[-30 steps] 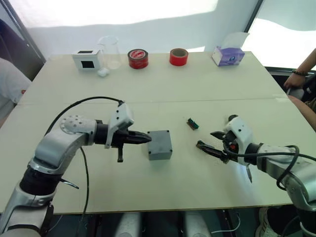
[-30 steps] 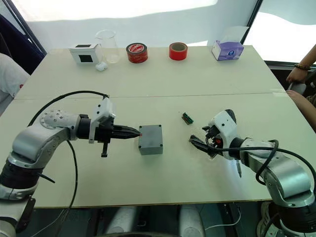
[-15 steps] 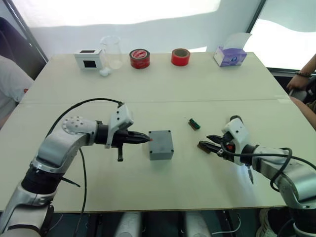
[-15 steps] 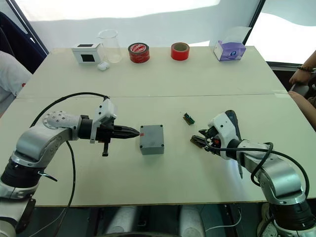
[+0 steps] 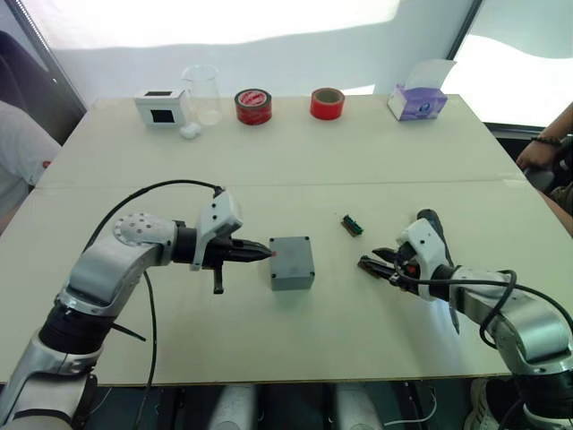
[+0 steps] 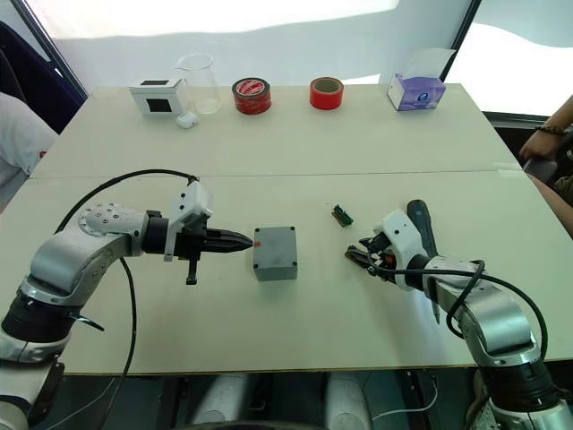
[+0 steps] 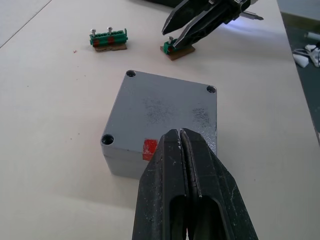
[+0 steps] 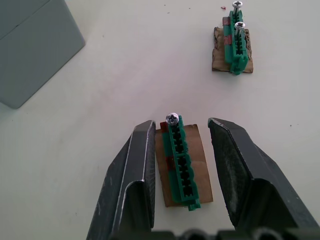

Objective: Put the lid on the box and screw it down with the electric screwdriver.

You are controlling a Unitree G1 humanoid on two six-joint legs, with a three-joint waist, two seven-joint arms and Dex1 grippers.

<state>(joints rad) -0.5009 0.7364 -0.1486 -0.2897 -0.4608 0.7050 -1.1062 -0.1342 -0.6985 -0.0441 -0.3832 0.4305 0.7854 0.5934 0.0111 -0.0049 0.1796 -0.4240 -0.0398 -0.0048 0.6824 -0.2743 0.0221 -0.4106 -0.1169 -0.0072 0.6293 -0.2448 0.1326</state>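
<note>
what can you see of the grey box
The box is a small square grey enclosure with a matt, metal-look finish. Its lid is already seated flush on top, with screw holes showing at all four corners and a small red mark at the edge nearest the left gripper. It sits flat on the table. The left gripper's shut tips are right at the marked edge; whether they touch it is unclear.

We see a pale cream worktop (image 5: pixel 358 152) with a seam across its middle, a white wall (image 5: pixel 295 54) behind it, brightly lit from above
</note>
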